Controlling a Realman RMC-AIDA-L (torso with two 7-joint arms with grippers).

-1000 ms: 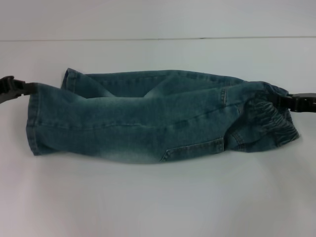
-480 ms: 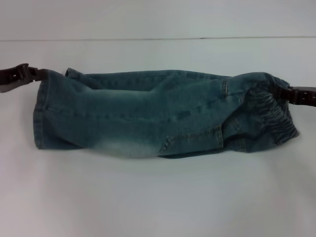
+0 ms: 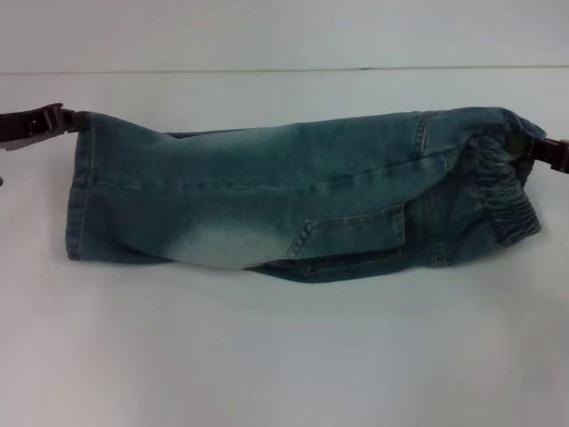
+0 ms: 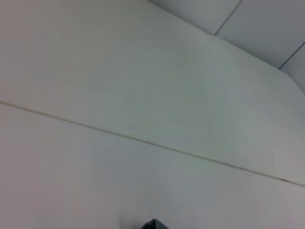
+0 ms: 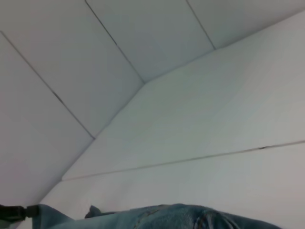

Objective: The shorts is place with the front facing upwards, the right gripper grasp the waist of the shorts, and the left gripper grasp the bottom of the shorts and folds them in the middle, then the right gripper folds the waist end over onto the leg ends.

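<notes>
Denim shorts (image 3: 293,200) stretched sideways across the middle of the head frame, already folded lengthwise, on a white bench (image 3: 284,356). Leg hem end at frame left, elastic waist end at frame right. Back pocket showing on the top layer, right of centre; faded pale patch lower left of centre. Lower edge lies on the bench. Upper edge is pulled taut between the two hands, running from upper left to upper right of the frame.

Left hand (image 3: 44,123) at the upper left edge of the head frame, dark, clamped on the upper hem corner of the shorts. Fabric comes straight off its tips. Right hand (image 3: 547,151) at the far right edge, mostly cut off by the frame, pinching the waistband at its upper corner. Gathered elastic sits just below and left of it.

Left wrist view: mostly white bench and wall with a seam line, plus a small dark bit at the bottom edge; can't tell what that is. Right wrist view: top edge of the shorts along the bottom of the frame, left hand tiny at the lower left corner holding the far end, white bench and panelled wall (image 5: 95,57) behind.
</notes>
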